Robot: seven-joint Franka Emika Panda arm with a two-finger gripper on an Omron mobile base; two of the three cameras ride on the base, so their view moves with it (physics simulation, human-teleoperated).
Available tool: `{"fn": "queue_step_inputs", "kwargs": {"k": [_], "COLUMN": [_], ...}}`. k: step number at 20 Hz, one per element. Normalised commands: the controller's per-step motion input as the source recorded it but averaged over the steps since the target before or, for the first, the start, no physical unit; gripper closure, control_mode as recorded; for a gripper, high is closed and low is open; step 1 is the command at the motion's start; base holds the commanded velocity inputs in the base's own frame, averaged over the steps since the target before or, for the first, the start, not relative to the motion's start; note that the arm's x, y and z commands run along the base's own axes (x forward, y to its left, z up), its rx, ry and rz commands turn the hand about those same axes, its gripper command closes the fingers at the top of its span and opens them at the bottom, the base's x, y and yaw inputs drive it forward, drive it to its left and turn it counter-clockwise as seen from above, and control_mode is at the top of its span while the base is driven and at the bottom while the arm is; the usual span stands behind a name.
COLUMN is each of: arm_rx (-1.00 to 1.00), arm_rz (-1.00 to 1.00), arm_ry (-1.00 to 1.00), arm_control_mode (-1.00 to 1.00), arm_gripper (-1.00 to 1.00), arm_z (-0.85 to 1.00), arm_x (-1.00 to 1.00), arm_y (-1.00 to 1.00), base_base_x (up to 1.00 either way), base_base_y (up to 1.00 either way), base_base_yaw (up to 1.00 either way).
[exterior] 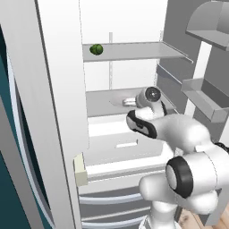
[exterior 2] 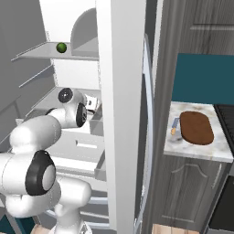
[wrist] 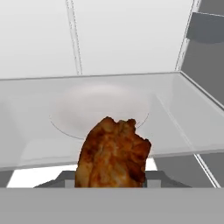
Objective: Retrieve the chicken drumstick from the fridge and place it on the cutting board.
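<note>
Simulated kitchen, fridge [exterior: 62, 89] open before my rig. Nearest item: chicken drumstick [wrist: 113, 155], filling the low centre of my hand view, just in front of the grey shelf [wrist: 183, 113]; gripper [exterior 2: 93, 104] state I cannot tell. Farther off: green vegetable [exterior: 96, 49] on upper shelf; cutting board [exterior 2: 196, 127] on counter [exterior 2: 201, 148] right of the fridge.

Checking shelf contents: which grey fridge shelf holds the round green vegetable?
The upper grey shelf; the round green vegetable sits at its left end. The lower shelf takes the arm.

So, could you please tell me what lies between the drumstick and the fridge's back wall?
In the hand view, a white plate on the bare shelf lies beyond the drumstick.
</note>
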Motion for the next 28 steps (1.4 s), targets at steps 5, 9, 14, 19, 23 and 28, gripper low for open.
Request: {"fn": "queue_step_inputs", "kwargs": {"k": [5,9,14,19,23,28], "arm_rx": [0.05,0.11,0.09,0.01,0.00,0.00], "arm_rz": [-0.04,-0.05,-0.02,0.00,0.00,0.00], "arm_ry": [0.00,0.04,0.04,0.15,0.32,0.33], "arm_control_mode": [-1.00,-1.00,-1.00,-1.00,-1.00,-1.00], "arm_gripper": [1.00,1.00,1.00,1.00,1.00,1.00], "arm_z": [0.49,0.54,0.45,0.40,0.34,0.12], "arm_x": [-1.00,-0.95,-1.00,-0.94,-0.76,-0.61], "arm_y": [0.00,0.00,0.00,0.05,0.00,0.00], "base_base_x": [0.00,0.00,0.00,0.00,0.00,0.00], "base_base_y": [0.00,0.00,0.00,0.00,0.00,0.00], "base_base_yaw": [0.00,0.00,0.00,0.00,0.00,0.00]}}
